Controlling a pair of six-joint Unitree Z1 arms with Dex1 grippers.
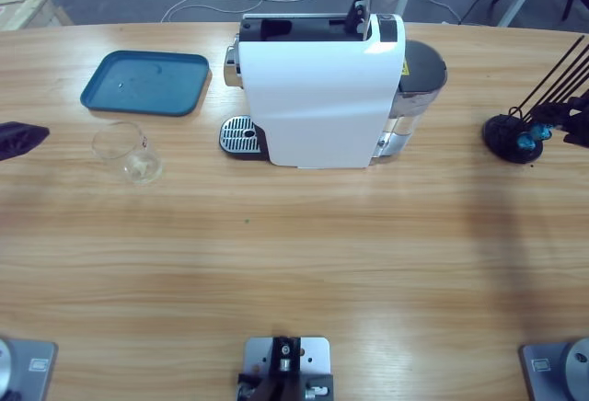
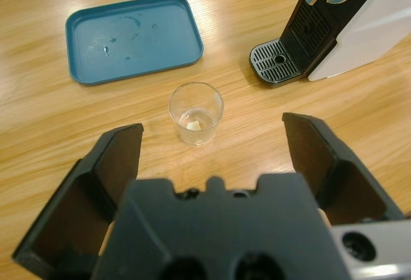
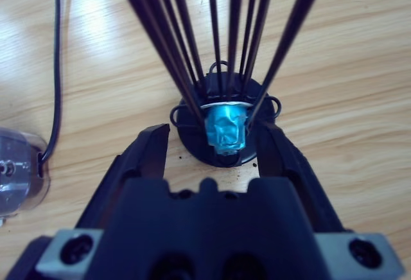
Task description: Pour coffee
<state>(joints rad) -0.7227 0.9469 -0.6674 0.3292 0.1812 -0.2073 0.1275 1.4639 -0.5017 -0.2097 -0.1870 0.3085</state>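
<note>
So left gripper (image 2: 212,145) spread wide, empty, short of the small clear glass cup (image 2: 196,113) | pale amber coffee (image 2: 192,124) pooled inside, left of white coffee machine (image 1: 322,88) | fragile, slippery, grab mid-wall | right gripper (image 3: 215,148) spread around blue foil capsule (image 3: 225,126), not clamped

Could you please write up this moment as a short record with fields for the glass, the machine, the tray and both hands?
glass: clear glass standing upright on the table, apart from the tray
coffee: shallow pale pool at the bottom of the glass
machine: white coffee machine, nothing on its drip grate
tray: blue tray, nothing standing on it
left hand: open, short of the glass, holding nothing
right hand: open, either side of a blue capsule in the black wire rack
</note>
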